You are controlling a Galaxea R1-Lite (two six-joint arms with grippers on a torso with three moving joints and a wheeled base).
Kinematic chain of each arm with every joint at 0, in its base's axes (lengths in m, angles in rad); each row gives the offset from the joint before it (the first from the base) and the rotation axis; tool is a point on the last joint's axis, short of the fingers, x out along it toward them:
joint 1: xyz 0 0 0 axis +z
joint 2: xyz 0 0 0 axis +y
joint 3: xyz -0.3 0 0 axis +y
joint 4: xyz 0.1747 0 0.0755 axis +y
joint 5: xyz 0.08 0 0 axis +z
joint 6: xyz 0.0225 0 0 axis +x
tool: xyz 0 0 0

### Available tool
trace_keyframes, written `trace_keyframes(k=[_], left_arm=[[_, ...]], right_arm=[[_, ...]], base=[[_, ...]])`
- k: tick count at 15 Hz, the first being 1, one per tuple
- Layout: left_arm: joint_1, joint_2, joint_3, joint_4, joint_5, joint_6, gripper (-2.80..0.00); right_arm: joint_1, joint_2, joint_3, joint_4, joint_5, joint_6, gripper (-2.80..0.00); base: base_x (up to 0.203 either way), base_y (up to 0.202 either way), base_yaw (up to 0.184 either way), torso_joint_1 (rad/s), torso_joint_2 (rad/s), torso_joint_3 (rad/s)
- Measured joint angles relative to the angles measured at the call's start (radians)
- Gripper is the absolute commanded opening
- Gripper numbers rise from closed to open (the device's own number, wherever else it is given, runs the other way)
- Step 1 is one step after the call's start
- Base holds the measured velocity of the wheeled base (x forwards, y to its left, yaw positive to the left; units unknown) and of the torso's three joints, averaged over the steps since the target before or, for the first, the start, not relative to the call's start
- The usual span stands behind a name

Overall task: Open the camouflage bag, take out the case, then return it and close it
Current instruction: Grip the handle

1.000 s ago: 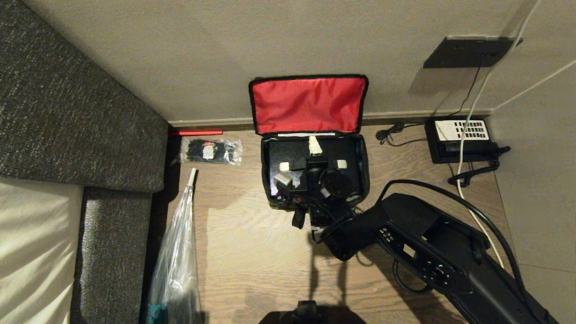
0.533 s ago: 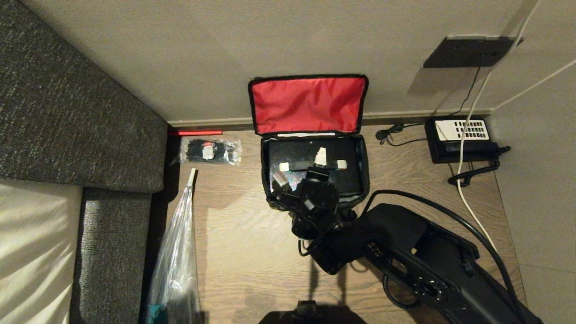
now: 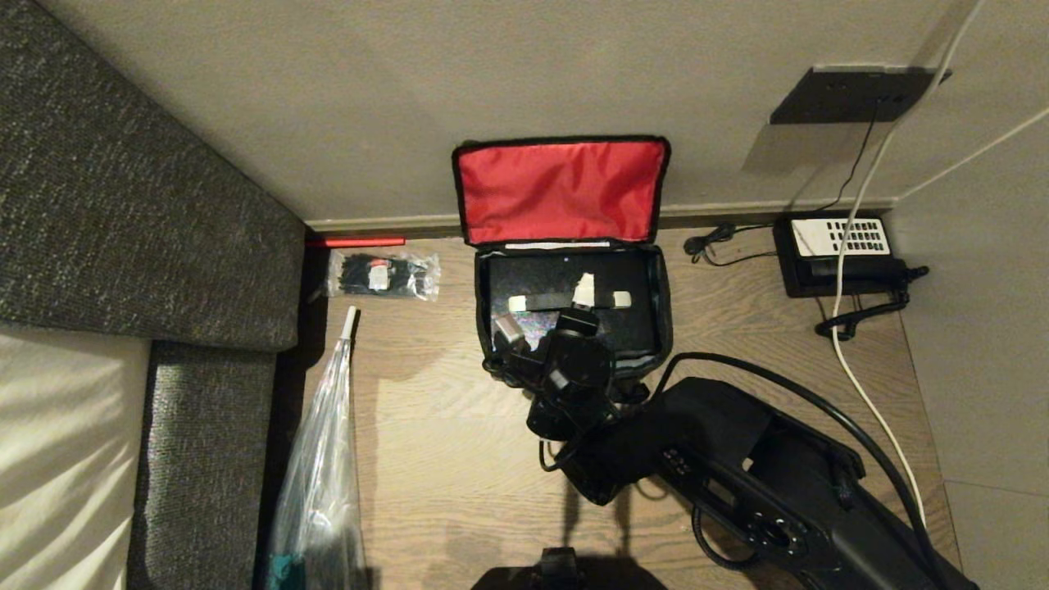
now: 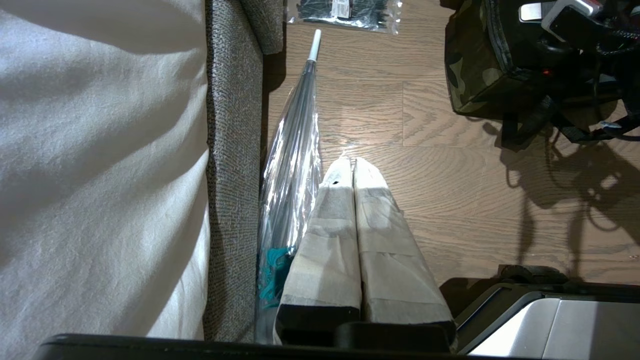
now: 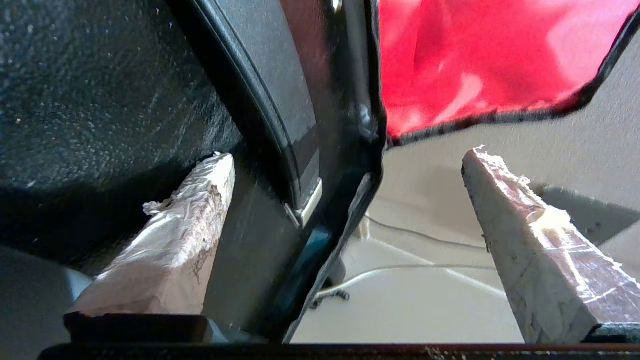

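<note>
Inspecting the open camouflage bag (image 3: 664,328), we find the case (image 3: 565,283) inside; the right gripper (image 3: 583,297) hovers spread wide, empty, above it.

From my remote station: a clear plastic packet of black ties (image 3: 383,275) lies on the wood floor (image 3: 459,459) near the skirting, just right of a grey upholstered sofa (image 3: 139,205) with a pale cushion (image 3: 65,459). A folded transparent umbrella (image 3: 324,483) with a white tip lies along the sofa's base. A thin red strip (image 3: 356,242) sits at the foot of the wall (image 3: 328,90). At far right I see a black desk phone (image 3: 844,254) with white keypad in the corner, its cord curling on the floor, a white cable (image 3: 852,270) crossing it, and a black wall plate (image 3: 856,94) above.
</note>
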Motion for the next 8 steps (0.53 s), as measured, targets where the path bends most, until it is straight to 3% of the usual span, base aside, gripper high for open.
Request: trace_keyframes(k=[3,8], left_arm=[[0.000,0.000,0.000,0.000,0.000,0.000,-2.80],[0.000,0.000,0.000,0.001,0.000,0.000,-2.80]], right_arm=[[-0.028,-0.011,-0.010,0.005,0.125,-0.024,0.00],[-0.069,-0.016,-0.075,0.026,0.185,-0.053,0.00]], base=[[0.000,0.000,0.000,0.000,0.00,0.000],[0.000,0.000,0.000,0.000,0.00,0.000]])
